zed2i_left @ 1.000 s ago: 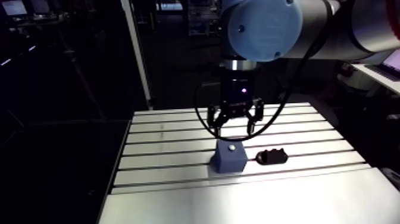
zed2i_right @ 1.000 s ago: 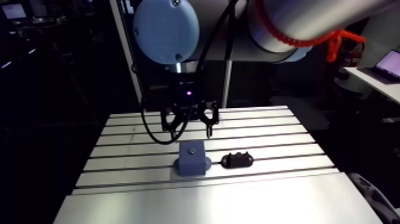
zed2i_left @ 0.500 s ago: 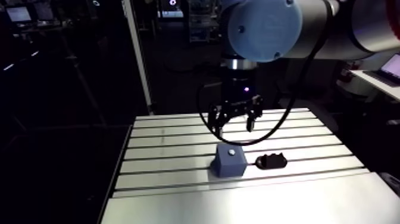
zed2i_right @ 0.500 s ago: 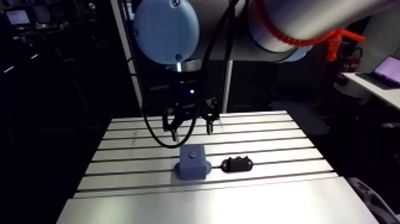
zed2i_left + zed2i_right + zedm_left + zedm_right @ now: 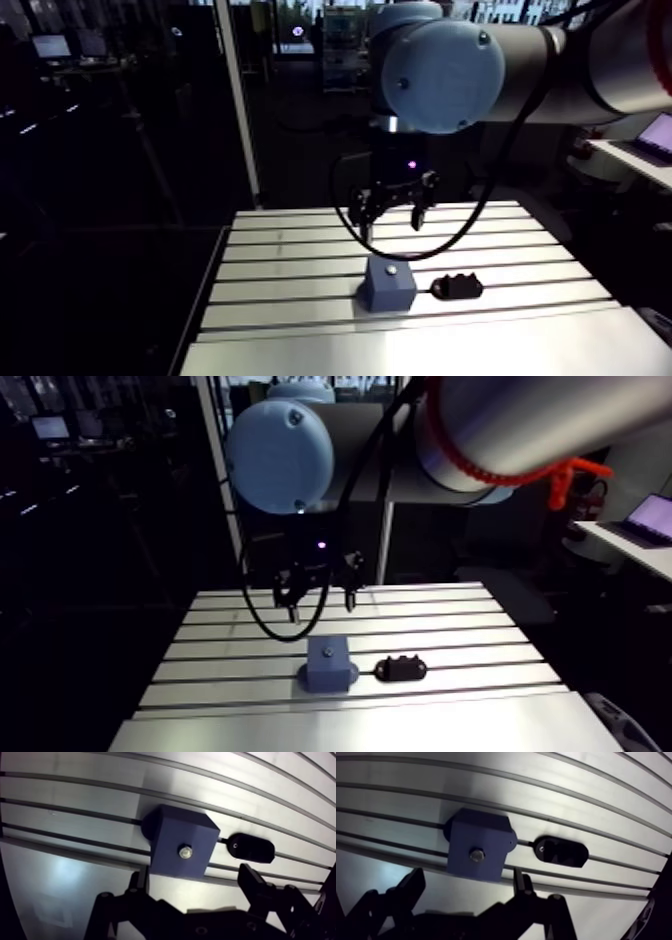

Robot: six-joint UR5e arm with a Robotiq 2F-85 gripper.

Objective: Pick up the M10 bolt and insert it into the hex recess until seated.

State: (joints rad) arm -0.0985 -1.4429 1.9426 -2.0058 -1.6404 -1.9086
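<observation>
While hanging above the blue block (image 5: 172, 832), gripping nothing with the gripper (image 5: 193, 876): holding both dark fingers (image 5: 139, 883) spread wide, empty, clear of the block's top. Judging the task as nearly or wholly done: seeing the small silvery bolt (image 5: 185, 852) sitting head-up in the middle of the block's top face, apparently sunk in its recess, though not being able to tell whether fully seated. Expecting little left beyond checking the seating and backing off. Reading the block as matte, boxy and sharp-edged, with a rounded foot, resting on the table (image 5: 60, 864) across one dark slot. Reading the bolt head as bright metal catching light, its outline too small to make out. Reading the table as brushed aluminium, shiny, ribbed with long parallel slots. Noticing just beside the block, not touching it, a black oblong holder (image 5: 252, 848) with rounded ends, slightly glossy, lying along the same slot.
</observation>
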